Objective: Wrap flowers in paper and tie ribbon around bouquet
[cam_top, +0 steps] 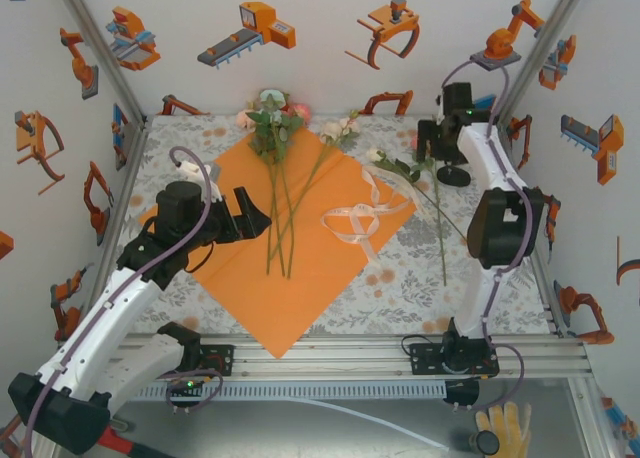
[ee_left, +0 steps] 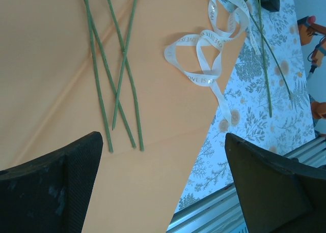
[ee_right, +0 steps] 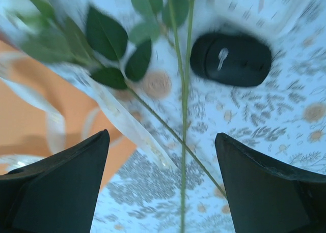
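Wrapping is not yet starting. The orange paper (cam_top: 300, 268) is lying flat on the bench (cam_top: 400, 288) with several flowers (cam_top: 275, 128) resting across it. Two stray stems (cam_top: 440, 218) are lying off the sheet, beneath the right gripper (ee_right: 162, 136), which is hovering with jaws apart. The ribbon (cam_top: 360, 218) is lying loose and untied, straddling the paper's right edge. The left gripper (ee_left: 163, 139) is hanging wide apart over the sheet. A black disc base (ee_right: 232, 57) is crowding the stray stems.
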